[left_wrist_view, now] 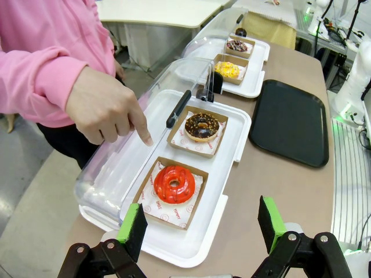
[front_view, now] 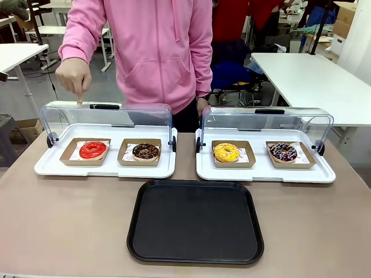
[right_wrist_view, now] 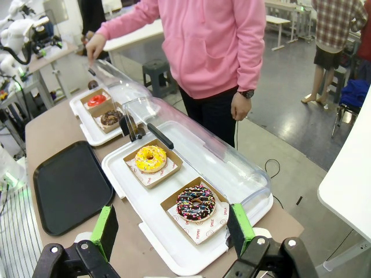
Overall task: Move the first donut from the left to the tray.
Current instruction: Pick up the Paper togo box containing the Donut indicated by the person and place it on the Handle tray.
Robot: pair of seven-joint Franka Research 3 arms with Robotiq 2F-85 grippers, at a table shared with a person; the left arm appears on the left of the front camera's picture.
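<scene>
Front view: the first donut from the left sits in its cardboard holder on the left white display tray, at ten o'clock from the tray. The tray lies bare at the near middle of the table, probably set there as the drop-off. The clear lid is swung up and back, so the donut can be reached from the robot's side. The person's hand hangs at twelve o'clock over the donut, index finger pointing down at the lid's top edge and the other fingers curled, apparently marking which one to take.

Left wrist view: the left gripper hovers just off the display tray's near edge, tilted down toward the donut at twelve o'clock. Its fingers stand spread wide with nothing between them, which looks like lining up for an approach. The chocolate donut lies just beyond, and the tray is at two o'clock.

Right wrist view: the right gripper is held over the table's other end, near the sprinkled donut. Its fingers are spread and empty. The red donut is well apart, at eleven o'clock.
</scene>
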